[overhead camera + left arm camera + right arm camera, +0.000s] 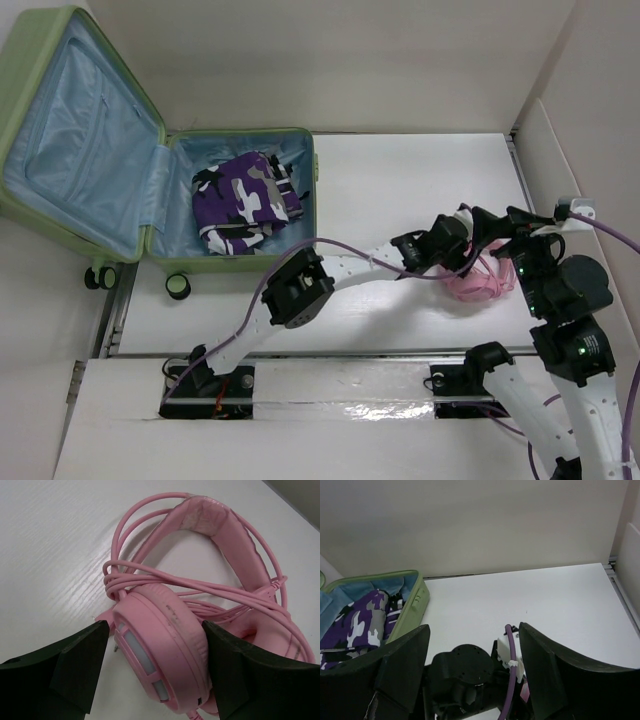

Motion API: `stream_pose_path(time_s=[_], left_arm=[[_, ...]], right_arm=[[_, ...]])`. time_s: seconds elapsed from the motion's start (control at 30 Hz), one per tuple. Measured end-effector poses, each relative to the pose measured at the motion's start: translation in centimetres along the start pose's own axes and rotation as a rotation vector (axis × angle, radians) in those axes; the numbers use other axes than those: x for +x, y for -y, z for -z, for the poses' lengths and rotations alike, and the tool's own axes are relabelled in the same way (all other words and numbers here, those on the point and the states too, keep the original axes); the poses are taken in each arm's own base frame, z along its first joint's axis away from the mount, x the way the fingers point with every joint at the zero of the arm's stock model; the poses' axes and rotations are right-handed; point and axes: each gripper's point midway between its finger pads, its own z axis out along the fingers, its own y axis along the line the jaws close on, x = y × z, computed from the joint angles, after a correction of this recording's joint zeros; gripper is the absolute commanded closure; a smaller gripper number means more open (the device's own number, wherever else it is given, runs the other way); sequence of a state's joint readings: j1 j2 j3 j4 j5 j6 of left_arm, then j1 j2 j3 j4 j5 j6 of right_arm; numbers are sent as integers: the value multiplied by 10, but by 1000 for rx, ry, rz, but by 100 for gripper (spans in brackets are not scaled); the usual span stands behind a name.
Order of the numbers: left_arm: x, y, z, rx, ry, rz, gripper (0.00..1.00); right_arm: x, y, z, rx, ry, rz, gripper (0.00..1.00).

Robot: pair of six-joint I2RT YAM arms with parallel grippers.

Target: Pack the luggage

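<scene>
The luggage (120,180), a light-green hard-shell suitcase with blue lining, lies open at the far left, its lid (70,130) tilted back. Folded purple camouflage clothing (245,200) lies in its base. A pink headset (485,278) with a coiled pink cable lies on the table at the right. My left gripper (462,262) reaches over it. In the left wrist view its open jaws (155,630) straddle one ear cup (160,645); the right finger (235,665) touches the cushion and a slim gap shows at the left finger. My right gripper (497,228) hovers open and empty just above the left wrist.
In the right wrist view the open right gripper (474,635) looks down on the left arm's wrist (465,670) and its purple cable (510,680); the suitcase's edge (415,600) and the clothing (355,625) show at left. White walls bound the table at the back and right (560,150).
</scene>
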State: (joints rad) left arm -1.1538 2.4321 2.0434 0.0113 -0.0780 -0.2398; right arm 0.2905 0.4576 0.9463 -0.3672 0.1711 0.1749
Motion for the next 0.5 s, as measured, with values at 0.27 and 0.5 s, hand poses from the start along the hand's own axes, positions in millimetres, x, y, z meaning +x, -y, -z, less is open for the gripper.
stream_pose_path(time_s=[0.27, 0.5], left_arm=[[-15, -4, 2, -118, 70, -86, 91], [-14, -28, 22, -178, 100, -90, 100]], right_arm=[[16, -2, -3, -22, -38, 4, 24], [27, -4, -5, -38, -63, 5, 24]])
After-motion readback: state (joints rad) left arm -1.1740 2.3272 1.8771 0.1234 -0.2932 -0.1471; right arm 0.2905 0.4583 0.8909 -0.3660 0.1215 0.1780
